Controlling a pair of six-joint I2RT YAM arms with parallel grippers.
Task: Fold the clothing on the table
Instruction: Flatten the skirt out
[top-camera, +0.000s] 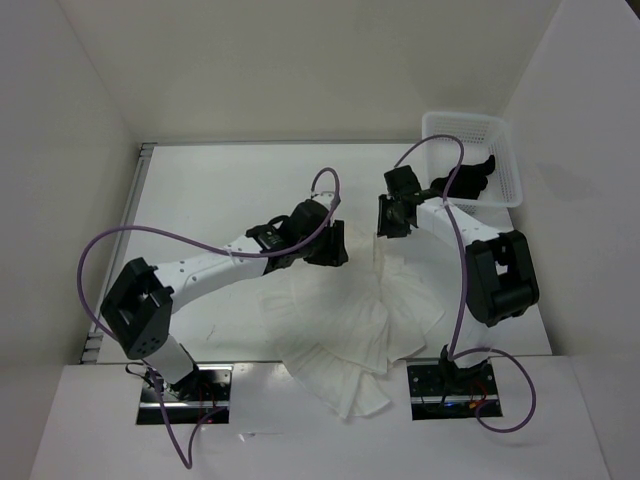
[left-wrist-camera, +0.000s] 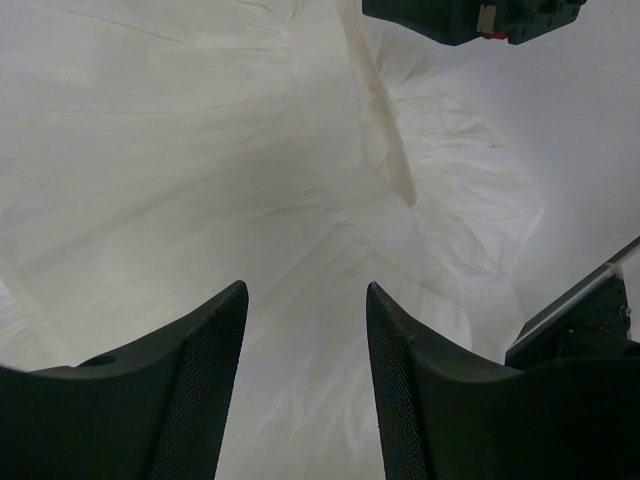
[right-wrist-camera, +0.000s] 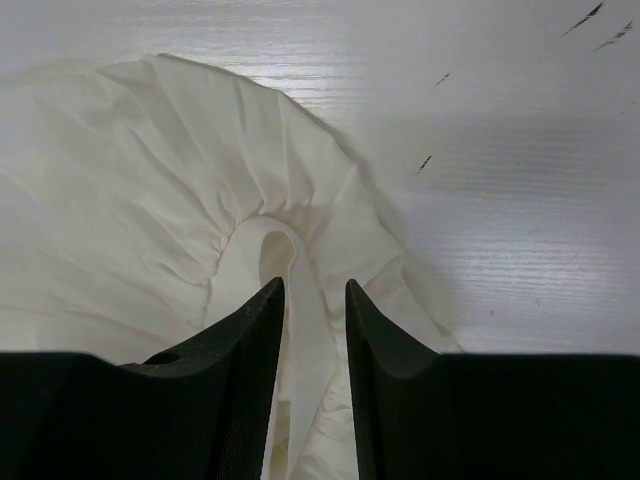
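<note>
The white crinkly clothing (top-camera: 350, 320) lies fanned out on the table (top-camera: 200, 200), reaching down to the near edge. My left gripper (top-camera: 328, 250) hovers over its upper part, jaws open with only fabric (left-wrist-camera: 200, 150) below them (left-wrist-camera: 305, 290). My right gripper (top-camera: 388, 228) is at the garment's top right corner. In the right wrist view its jaws (right-wrist-camera: 314, 285) are part open over a narrow looped band of the clothing (right-wrist-camera: 120, 200). The left wrist view shows that band (left-wrist-camera: 385, 140) rising from the cloth towards the right gripper.
A white mesh basket (top-camera: 432, 125) stands at the back right of the table with a small black item (top-camera: 478, 175) in it. Bare table (right-wrist-camera: 500, 150) lies to the right of the garment. Walls enclose the table on the left, back and right.
</note>
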